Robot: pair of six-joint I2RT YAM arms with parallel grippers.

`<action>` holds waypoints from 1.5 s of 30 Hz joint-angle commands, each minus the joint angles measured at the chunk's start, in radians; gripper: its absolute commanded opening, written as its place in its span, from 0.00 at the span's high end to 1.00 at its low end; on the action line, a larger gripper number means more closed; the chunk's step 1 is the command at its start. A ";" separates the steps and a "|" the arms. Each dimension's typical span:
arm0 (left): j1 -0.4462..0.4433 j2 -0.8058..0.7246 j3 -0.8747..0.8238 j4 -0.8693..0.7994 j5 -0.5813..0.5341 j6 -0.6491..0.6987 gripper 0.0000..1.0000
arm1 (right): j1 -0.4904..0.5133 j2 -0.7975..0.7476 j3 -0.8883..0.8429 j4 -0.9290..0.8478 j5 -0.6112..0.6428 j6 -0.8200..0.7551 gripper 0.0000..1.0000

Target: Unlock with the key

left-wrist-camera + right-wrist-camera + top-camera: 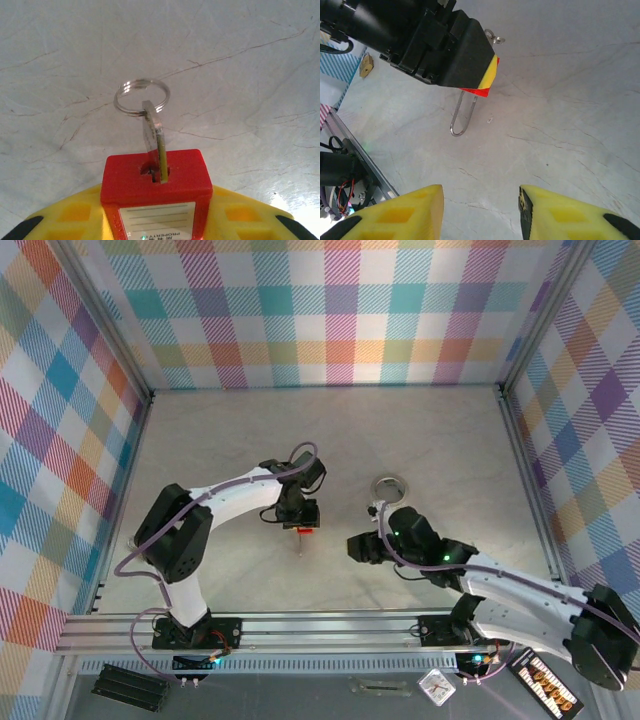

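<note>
A red padlock [155,177] sits between the yellow fingers [75,215] of my left gripper [155,220], which is shut on it. A key [156,140] stands in the keyhole on the lock's end face, with a silver key ring [141,96] hanging from its head. In the right wrist view the padlock [476,91] shows as a red edge under the left gripper [487,75], its steel shackle [462,117] pointing toward the table's near edge. From above, the lock [304,529] is at table centre. My right gripper [480,212] is open and empty, apart from the lock [355,545].
A grey ring-shaped object [388,485] lies on the table just behind the right arm. The grey marbled tabletop [330,430] is walled by plaid panels. An aluminium rail [330,625] runs along the near edge.
</note>
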 commanded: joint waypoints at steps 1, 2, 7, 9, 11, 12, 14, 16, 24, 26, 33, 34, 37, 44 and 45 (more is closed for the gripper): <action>-0.005 0.041 0.047 -0.050 -0.036 0.045 0.95 | -0.015 -0.072 -0.005 -0.122 0.038 -0.025 0.54; -0.007 0.050 0.056 -0.053 -0.038 0.046 0.95 | -0.019 -0.090 -0.009 -0.138 0.043 -0.026 0.54; -0.028 0.097 0.099 -0.057 -0.035 0.047 0.95 | -0.042 -0.157 -0.017 -0.201 0.045 -0.030 0.53; -0.036 0.117 0.115 -0.058 -0.036 0.046 0.95 | -0.047 -0.174 -0.016 -0.219 0.045 -0.032 0.52; -0.039 0.134 0.120 -0.055 -0.031 0.044 0.95 | -0.051 -0.188 -0.016 -0.229 0.045 -0.032 0.52; -0.039 0.138 0.121 -0.050 -0.028 0.041 0.95 | -0.053 -0.193 -0.017 -0.233 0.043 -0.032 0.52; -0.041 0.144 0.121 -0.043 -0.023 0.038 0.95 | -0.055 -0.198 -0.014 -0.242 0.039 -0.032 0.52; -0.046 0.149 0.125 -0.042 -0.019 0.041 0.93 | -0.057 -0.195 -0.010 -0.256 0.040 -0.035 0.52; -0.050 0.168 0.145 -0.054 -0.039 0.037 0.62 | -0.064 -0.204 0.010 -0.283 0.048 -0.037 0.46; -0.050 0.166 0.158 -0.060 -0.038 0.029 0.50 | -0.064 -0.204 0.021 -0.299 0.052 -0.040 0.45; -0.047 0.090 0.217 -0.093 -0.083 0.012 0.25 | -0.067 -0.200 0.068 -0.375 0.064 -0.049 0.38; -0.044 0.065 0.215 -0.087 -0.084 0.009 0.24 | -0.067 -0.204 0.075 -0.386 0.064 -0.051 0.37; -0.030 -0.035 0.194 -0.055 -0.094 -0.010 0.21 | -0.067 -0.216 0.094 -0.410 0.065 -0.057 0.33; 0.077 -0.401 0.073 0.046 -0.169 0.024 0.10 | -0.066 -0.249 0.184 -0.518 0.058 -0.084 0.19; 0.093 -0.473 0.044 0.065 -0.194 0.040 0.05 | -0.067 -0.255 0.204 -0.538 0.059 -0.086 0.17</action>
